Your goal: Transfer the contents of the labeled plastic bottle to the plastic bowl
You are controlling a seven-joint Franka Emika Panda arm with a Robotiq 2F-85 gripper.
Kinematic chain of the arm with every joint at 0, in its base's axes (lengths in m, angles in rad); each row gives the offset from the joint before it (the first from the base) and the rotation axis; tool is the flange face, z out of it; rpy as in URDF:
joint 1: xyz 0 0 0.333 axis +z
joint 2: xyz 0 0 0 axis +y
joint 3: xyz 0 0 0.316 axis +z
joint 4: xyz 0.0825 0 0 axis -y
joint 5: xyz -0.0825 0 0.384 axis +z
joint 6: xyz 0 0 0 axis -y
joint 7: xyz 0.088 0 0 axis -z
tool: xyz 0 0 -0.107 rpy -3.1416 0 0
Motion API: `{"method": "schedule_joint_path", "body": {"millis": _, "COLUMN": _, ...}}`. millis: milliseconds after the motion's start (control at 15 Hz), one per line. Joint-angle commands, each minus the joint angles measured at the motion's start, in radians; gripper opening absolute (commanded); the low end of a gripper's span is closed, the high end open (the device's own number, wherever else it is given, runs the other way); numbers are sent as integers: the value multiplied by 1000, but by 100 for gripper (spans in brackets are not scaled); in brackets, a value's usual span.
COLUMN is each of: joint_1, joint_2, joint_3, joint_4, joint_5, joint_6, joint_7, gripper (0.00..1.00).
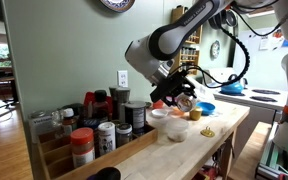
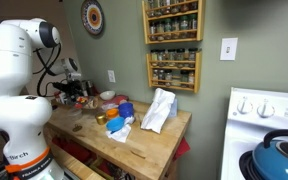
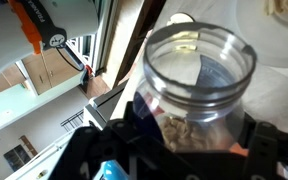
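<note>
Now pouring: the tool [image 1: 180, 92] grips the open bottle [image 3: 198, 80].
Contents sit inside it; next, tip further over the bowl [image 1: 170, 124] below the tool.

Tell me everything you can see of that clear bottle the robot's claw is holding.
The labeled plastic bottle looks like clear plastic, round, with a wide open mouth; no cap shows on it. Tan, crumbly flakes sit inside. The gripper clamps it on both sides, holding it off the counter, near the plastic bowl. Its label cannot be made out.
</note>
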Motion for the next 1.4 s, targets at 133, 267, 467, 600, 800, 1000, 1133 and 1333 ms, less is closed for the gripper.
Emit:
{"method": "schedule_joint_path", "body": {"millis": 133, "joint_1": 47, "joint_2": 34, "joint_3": 1, "joint_4": 32, "joint_5": -67, "joint_6": -36, "joint_7": 76, "gripper": 63}}
{"method": "schedule_joint_path", "body": {"millis": 267, "joint_1": 58, "joint_2": 40, "joint_3": -1, "joint_4": 37, "joint_5": -77, "joint_6": -44, "joint_7": 89, "gripper": 63}}
{"method": "schedule_joint_path", "body": {"millis": 467, "joint_1": 77, "joint_2": 48, "joint_3": -4, "joint_4": 49, "joint_5": -97, "joint_6": -64, "joint_7": 115, "gripper": 63}}
{"method": "schedule_joint_path", "body": {"millis": 600, "joint_1": 85, "joint_2": 52, "joint_3": -5, "joint_4": 56, "joint_5": -105, "joint_6": -72, "joint_7": 129, "gripper": 63}}
{"method": "schedule_joint_path", "body": {"millis": 800, "joint_1": 95, "joint_2": 60, "joint_3": -9, "joint_4": 64, "joint_5": -122, "joint_6": -83, "joint_7": 157, "gripper": 63}}
{"method": "schedule_joint_path", "body": {"millis": 1000, "joint_1": 104, "joint_2": 69, "joint_3": -11, "joint_4": 74, "joint_5": -140, "joint_6": -92, "joint_7": 175, "gripper": 63}}
{"method": "schedule_joint_path", "body": {"millis": 1133, "joint_1": 111, "joint_2": 78, "joint_3": -14, "joint_4": 82, "joint_5": -153, "joint_6": -106, "joint_7": 188, "gripper": 63}}
{"method": "schedule_joint_path", "body": {"millis": 1333, "joint_1": 116, "joint_2": 85, "joint_3": -16, "joint_4": 84, "joint_5": -165, "joint_6": -115, "joint_7": 201, "gripper": 63}}
